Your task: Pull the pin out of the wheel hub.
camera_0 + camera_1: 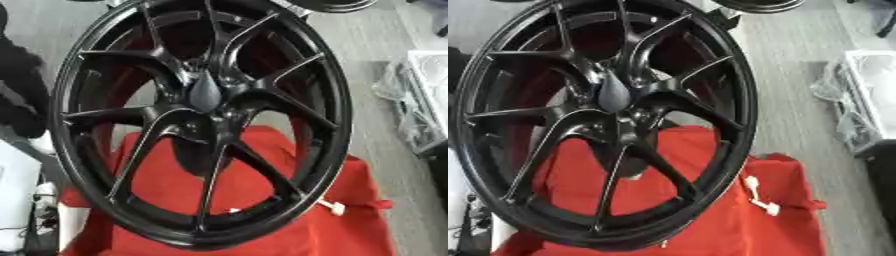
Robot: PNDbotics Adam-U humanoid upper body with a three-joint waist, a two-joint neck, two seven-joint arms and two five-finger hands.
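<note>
1. The black alloy wheel (201,125) fills most of the frame. It lies face up, raised above the cloth, with its spoked face towards the camera. I count one whole wheel, plus an arc of a second dark rim (337,5) at the top edge.
2. One red cloth (262,225) lies under the wheel, across the lower middle and lower right.
3. One clear plastic container (424,95) sits at the right edge on the grey floor.
4. A black mass (19,95) shows at the left edge. It may be part of the robot, but I cannot make out a hand in it, so how far either hand is open, or what it holds, cannot be told.
5. The single wheel hub (206,95) sits just above the frame's centre. I see a dark pointed piece standing out of it, which may be the pin.
6. One small white piece (759,197) lies on the cloth at lower right, just beside the rim. Whether it is the pin is unclear.
7. So the pin may still be in the hub, in plain view. If so, I judge it should be drawn straight along its own line, with the wheel steadied so it does not tip.
</note>
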